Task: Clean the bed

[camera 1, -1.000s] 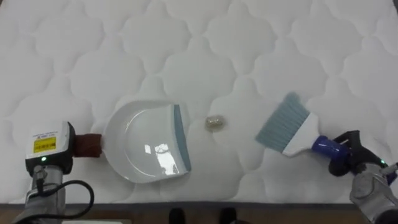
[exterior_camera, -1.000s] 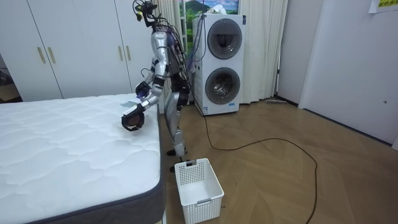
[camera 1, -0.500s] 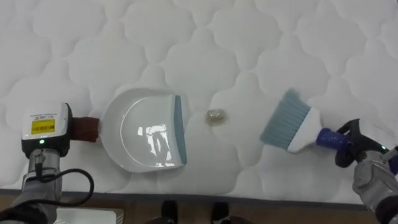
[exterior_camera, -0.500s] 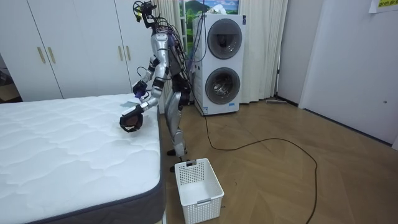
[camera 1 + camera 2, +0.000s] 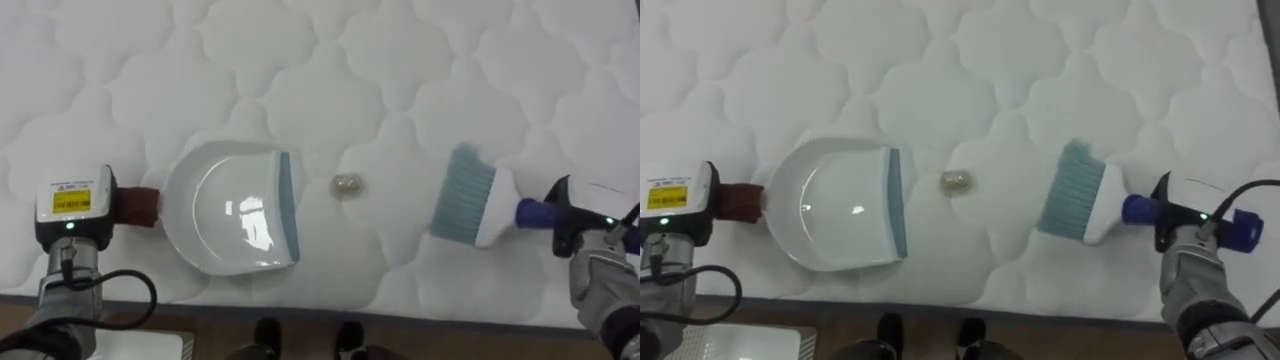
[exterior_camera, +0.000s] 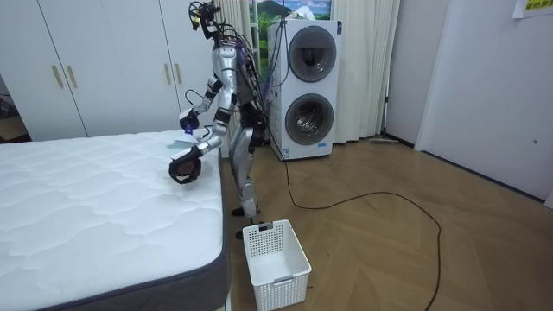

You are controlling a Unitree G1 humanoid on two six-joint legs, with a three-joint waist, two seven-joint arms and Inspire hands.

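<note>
— Where is the dirt on the bed [image 5: 330, 70]?
— A small, pale crumb [image 5: 346, 185] lies on the white quilted mattress near its front edge. It sits between the dustpan [image 5: 235, 215] and the brush [image 5: 465, 205], touching neither and nearer the dustpan.

— How does the dustpan lie?
— Flat on the mattress, with its blue-grey lip turned toward the crumb and its brown handle running off to the robot's left.

— Does the left hand [image 5: 72, 215] hold it?
— The handle's end disappears under that hand, and the hand is closed on it.

— And the brush?
— Its pale blue bristles point toward the crumb. The right hand [image 5: 585, 262] is curled round the dark blue handle, at the right edge of the left eye view.

— Where does the robot stand?
— In the room view it stands at the side of the bed, near the corner, with both arms reaching over the mattress. A white basket [image 6: 275, 263] sits on the wooden floor by the bed's corner, and two stacked washing machines [image 6: 308, 91] stand behind the robot.
</note>
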